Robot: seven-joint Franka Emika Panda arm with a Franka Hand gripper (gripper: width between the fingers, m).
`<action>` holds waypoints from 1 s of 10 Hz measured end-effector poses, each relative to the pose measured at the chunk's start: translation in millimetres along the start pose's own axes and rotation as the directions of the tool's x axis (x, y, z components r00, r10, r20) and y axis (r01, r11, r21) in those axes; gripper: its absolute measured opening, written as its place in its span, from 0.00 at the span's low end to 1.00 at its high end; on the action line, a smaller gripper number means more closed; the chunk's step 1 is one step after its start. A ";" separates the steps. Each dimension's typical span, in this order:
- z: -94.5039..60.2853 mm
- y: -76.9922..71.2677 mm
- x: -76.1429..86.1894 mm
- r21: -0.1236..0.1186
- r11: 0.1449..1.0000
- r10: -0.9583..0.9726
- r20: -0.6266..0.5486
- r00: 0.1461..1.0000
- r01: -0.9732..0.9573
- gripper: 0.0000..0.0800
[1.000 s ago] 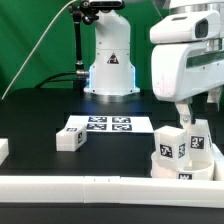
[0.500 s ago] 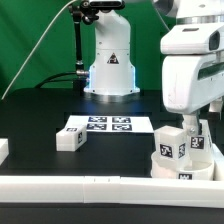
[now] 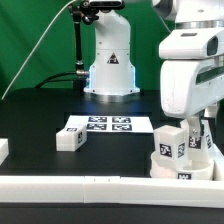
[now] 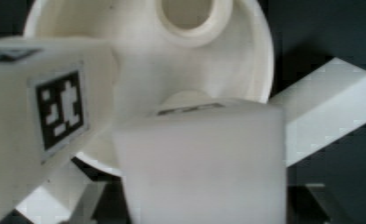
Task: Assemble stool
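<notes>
Marker board lies flat on black table, frame centre. White border rail runs along the bottom edge. Green backdrop fills the upper left.

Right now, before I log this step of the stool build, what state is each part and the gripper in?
Seat: flat on the table, carrying two legs.
First leg: standing upright on the seat, untouched.
Second leg: standing upright on the seat, between the gripper's fingers.
Third leg: lying loose on the table beside the marker board.
Gripper: straddles the second leg; clamped or not, cannot tell.
</notes>
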State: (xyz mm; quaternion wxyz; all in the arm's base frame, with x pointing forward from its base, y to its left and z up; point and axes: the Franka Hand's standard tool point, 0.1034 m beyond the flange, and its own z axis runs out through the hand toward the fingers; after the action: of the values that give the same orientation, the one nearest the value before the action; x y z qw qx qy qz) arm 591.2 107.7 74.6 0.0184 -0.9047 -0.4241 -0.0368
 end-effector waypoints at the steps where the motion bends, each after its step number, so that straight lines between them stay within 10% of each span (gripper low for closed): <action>1: 0.0 0.1 0.0 0.000 1.000 0.001 0.000 1.000 -0.001 0.43; 6: 0.8 -0.9 -0.9 0.013 0.937 0.348 -0.004 0.937 -0.348 0.43; 10: 1.6 -5.8 1.0 0.019 0.646 0.763 -0.014 0.646 -0.763 0.43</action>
State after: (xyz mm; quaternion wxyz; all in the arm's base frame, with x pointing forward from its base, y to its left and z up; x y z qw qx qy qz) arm 587.5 112.3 73.2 0.0416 -0.9986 -0.0044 -0.0325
